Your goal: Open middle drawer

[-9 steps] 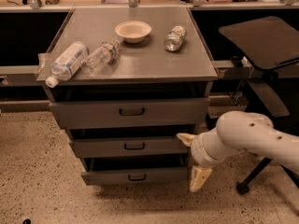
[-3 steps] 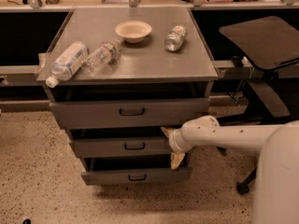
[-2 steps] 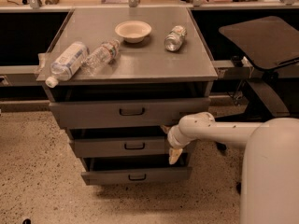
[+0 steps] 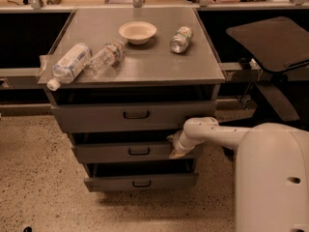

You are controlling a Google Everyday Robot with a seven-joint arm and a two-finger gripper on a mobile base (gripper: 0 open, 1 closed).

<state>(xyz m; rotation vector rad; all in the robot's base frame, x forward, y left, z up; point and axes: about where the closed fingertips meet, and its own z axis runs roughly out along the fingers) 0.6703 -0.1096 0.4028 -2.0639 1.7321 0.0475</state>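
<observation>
The middle drawer (image 4: 111, 152) is the grey flat front between a taller top drawer (image 4: 96, 116) and a bottom drawer (image 4: 111, 182). Its small black loop handle (image 4: 139, 151) sits at its centre. My gripper (image 4: 174, 147) is at the end of the white arm (image 4: 217, 134), which reaches in from the right. It is against the right part of the middle drawer's front, to the right of the handle and apart from it. Its fingers are about half open and grip the top edge of that front.
On the cabinet top (image 4: 145, 57) lie two plastic bottles (image 4: 70, 64) (image 4: 106, 56), a white bowl (image 4: 137, 32) and a can (image 4: 181, 39). A dark chair (image 4: 270, 42) stands at the right. The robot's white body (image 4: 273, 178) fills the lower right. The floor is speckled.
The gripper has moved left from beside the cabinet onto the right part of the middle drawer's front, and the arm has stretched out. The drawers look unmoved.
</observation>
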